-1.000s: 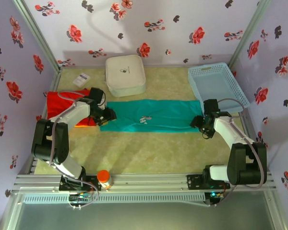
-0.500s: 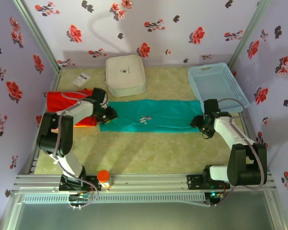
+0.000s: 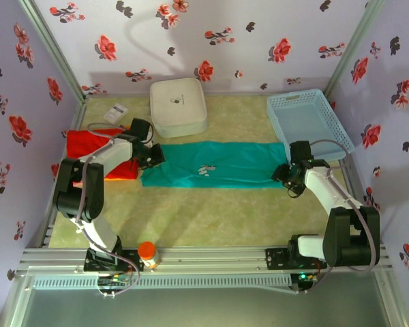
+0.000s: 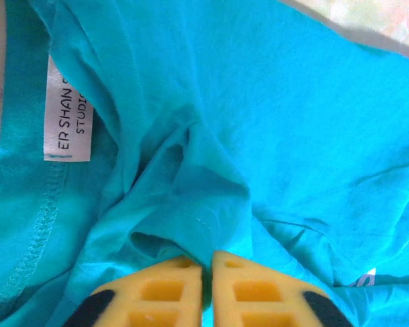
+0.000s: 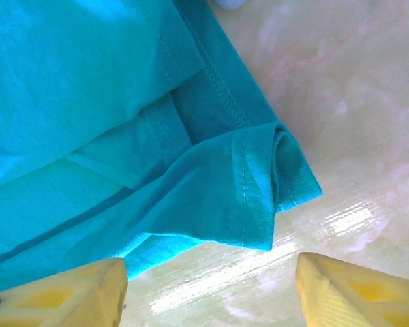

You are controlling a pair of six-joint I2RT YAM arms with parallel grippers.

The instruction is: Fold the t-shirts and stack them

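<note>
The left gripper (image 4: pixel 206 285) is clenched on a fold of the teal t-shirt (image 3: pixel 221 163) at its neck end. From there the shirt runs lengthwise to the right. Its hem corner lies just ahead of the right gripper (image 5: pixel 210 272), which is spread and empty. The red t-shirt (image 3: pixel 88 143) lies beside the left arm.

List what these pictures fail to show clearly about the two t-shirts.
- Neck label, left wrist view: its lettering runs under a fold of the teal t-shirt.
- Chest print, top view: too small to read.
- Red t-shirt, top view: the left arm covers part of it.
</note>
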